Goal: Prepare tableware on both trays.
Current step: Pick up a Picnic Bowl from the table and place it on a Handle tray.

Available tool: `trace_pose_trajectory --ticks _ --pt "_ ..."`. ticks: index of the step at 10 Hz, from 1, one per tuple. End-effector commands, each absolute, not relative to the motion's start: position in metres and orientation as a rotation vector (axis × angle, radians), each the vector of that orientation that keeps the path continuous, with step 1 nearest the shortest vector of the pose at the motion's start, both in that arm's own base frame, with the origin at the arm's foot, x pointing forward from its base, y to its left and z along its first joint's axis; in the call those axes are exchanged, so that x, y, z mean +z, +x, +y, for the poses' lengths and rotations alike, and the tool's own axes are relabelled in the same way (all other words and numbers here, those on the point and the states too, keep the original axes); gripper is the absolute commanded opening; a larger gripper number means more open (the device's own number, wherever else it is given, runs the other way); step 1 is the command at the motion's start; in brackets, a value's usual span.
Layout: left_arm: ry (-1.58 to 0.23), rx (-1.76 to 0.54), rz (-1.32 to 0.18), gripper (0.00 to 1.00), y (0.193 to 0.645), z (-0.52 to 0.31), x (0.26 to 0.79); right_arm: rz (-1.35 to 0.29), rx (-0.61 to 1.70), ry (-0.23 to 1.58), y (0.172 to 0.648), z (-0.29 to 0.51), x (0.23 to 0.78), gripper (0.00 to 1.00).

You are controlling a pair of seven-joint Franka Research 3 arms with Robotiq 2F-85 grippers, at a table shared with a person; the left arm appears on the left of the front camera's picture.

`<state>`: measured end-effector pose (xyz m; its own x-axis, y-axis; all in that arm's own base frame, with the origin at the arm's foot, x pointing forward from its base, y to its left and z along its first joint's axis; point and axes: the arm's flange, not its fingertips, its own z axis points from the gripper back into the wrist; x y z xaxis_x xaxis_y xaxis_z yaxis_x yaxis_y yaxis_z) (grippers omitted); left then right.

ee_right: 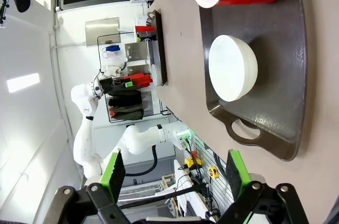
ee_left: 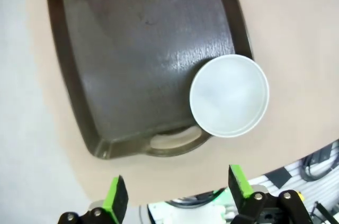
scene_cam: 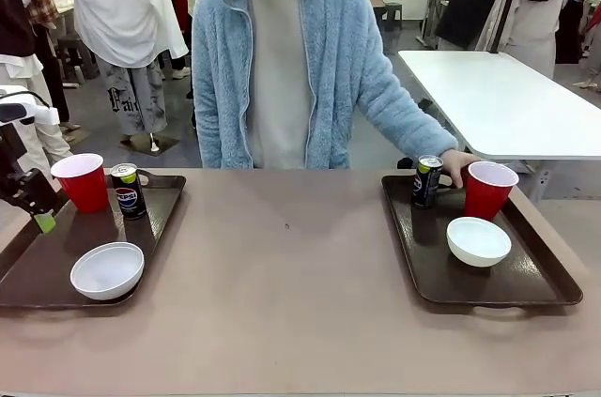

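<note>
Both trays seen stocked: left tray [scene_cam: 38,270] with red cup [scene_cam: 83,181], Pepsi can [scene_cam: 129,190], white bowl [scene_cam: 107,270]; right tray [scene_cam: 526,280] likewise. Both end effectors spread apart, nothing held. Person's hand [scene_cam: 457,164] at right can [scene_cam: 427,180]. Task judged near done; only retreat required

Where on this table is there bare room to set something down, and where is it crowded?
Free: the wide tabletop between the left tray and right tray. Crowded: each tray's far end, with red cup beside Pepsi can, and red cup beside can.
</note>
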<state>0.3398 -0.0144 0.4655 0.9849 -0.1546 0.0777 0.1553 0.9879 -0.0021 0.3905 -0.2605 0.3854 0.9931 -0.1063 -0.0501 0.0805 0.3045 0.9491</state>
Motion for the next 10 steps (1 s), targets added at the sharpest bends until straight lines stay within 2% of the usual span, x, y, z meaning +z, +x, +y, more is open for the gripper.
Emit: trace_pose_trajectory --ticks 1,7,8,10 --pt "-0.007 -0.161 -0.054 1.00 0.354 -0.018 0.449 -0.017 -0.107 1.250 0.388 -0.261 0.386 1.00" --pt "-0.010 -0.161 -0.040 1.00 0.351 -0.017 0.446 -0.017 -0.107 1.250 0.388 -0.261 0.386 1.00" --pt "-0.222 -0.224 -0.003 1.00 0.380 -0.019 0.452 -0.017 -0.107 1.250 0.388 -0.261 0.386 1.00" --pt "-0.556 -0.277 0.045 1.00 0.407 0.000 0.471 -0.017 -0.107 1.250 0.388 -0.261 0.386 1.00"
